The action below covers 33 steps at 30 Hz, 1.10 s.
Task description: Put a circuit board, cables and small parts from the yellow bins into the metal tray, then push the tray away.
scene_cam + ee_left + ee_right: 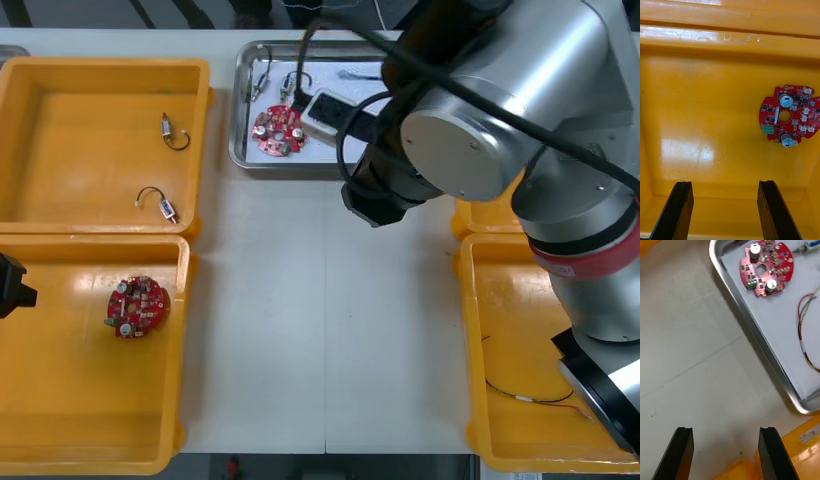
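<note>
Front view: a light desk (320,330) carries yellow plastic bins (100,70) at both sides, and a shiny metal tray (238,150) at upper centre holds a round red circuit board (278,130) and a red and yellow cable (803,333). A push landing off-centre on the tray's rim might spin it or spill its load. The right gripper (726,432) hovers over bare desk just beside that rim, fingers spread wide, empty. The left gripper (724,185) hangs in the lower-left bin (60,440), fingers spread, empty, near a second red board (788,114).
</note>
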Motion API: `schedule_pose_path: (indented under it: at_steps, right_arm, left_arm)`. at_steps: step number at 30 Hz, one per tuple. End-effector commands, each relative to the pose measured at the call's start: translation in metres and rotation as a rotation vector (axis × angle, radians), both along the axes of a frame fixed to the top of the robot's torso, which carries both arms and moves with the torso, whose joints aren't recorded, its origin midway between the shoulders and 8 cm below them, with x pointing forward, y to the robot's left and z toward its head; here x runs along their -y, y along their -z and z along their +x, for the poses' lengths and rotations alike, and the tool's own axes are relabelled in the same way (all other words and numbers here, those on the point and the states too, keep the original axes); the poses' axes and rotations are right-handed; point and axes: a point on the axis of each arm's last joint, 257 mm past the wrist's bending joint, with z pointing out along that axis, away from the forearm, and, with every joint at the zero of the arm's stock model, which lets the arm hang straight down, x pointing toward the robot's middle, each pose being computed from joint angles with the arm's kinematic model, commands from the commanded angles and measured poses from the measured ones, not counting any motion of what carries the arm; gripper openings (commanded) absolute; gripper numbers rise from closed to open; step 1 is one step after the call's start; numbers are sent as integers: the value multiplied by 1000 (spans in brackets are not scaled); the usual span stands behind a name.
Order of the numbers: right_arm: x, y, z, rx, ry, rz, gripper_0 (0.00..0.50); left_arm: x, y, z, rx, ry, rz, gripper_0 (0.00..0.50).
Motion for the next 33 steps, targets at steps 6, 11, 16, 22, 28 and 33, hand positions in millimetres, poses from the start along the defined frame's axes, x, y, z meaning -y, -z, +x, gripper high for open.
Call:
schedule_pose_path:
  at_steps: [6, 11, 16, 22, 28, 33]
  right_arm:
    - [84, 0, -11, -2, 317, 186, 500]
    - [137, 11, -14, -2, 503, 221, 500]
    - [180, 23, -21, -19, 607, 228, 500]
    - [226, 36, -39, -76, 714, 284, 500]
    - [264, 40, -55, -105, 800, 325, 500]
    - [287, 49, -68, -125, 842, 302, 500]
  left_arm:
    - [-13, -15, -1, 26, 56, 70, 500]
    - [-13, -15, -1, 26, 56, 70, 500]
    - [-13, -15, -1, 26, 56, 70, 500]
    - [-13, -15, -1, 26, 56, 70, 500]
    - [-13, -15, -1, 26, 56, 70, 500]
    - [-13, -15, -1, 26, 56, 70, 500]
